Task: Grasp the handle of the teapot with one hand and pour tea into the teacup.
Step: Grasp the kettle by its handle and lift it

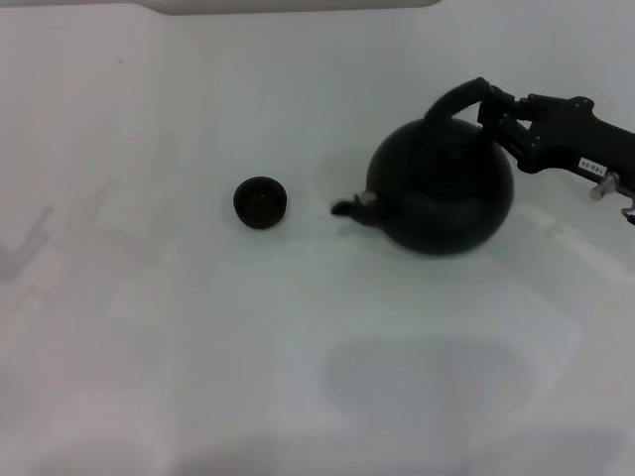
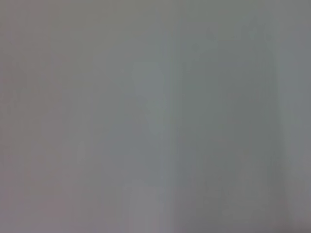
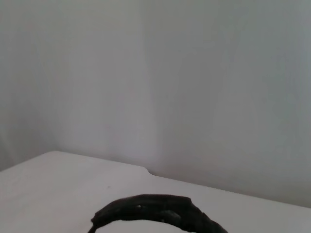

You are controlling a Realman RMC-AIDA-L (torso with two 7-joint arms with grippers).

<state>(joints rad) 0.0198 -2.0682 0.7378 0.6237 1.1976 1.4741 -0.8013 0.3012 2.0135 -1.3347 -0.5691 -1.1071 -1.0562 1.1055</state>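
The teapot [image 1: 442, 188] is large, round and very dark, in the right half of the head view. Its short spout [image 1: 352, 206] points left toward the teacup [image 1: 260, 201], a tiny dark bowl standing on the white table about a pot's width away. The black arched handle [image 1: 456, 99] rises over the pot. My right gripper [image 1: 493, 107] comes in from the right and is closing on the handle's right end. The pot still stands on the table. The right wrist view shows the handle [image 3: 155, 213] close up. My left gripper is out of view.
The white table [image 1: 149, 327] stretches wide to the left and front of the cup. Its far edge, with a shallow cut-out in it, runs along the back. The left wrist view shows only a blank grey surface [image 2: 155, 116].
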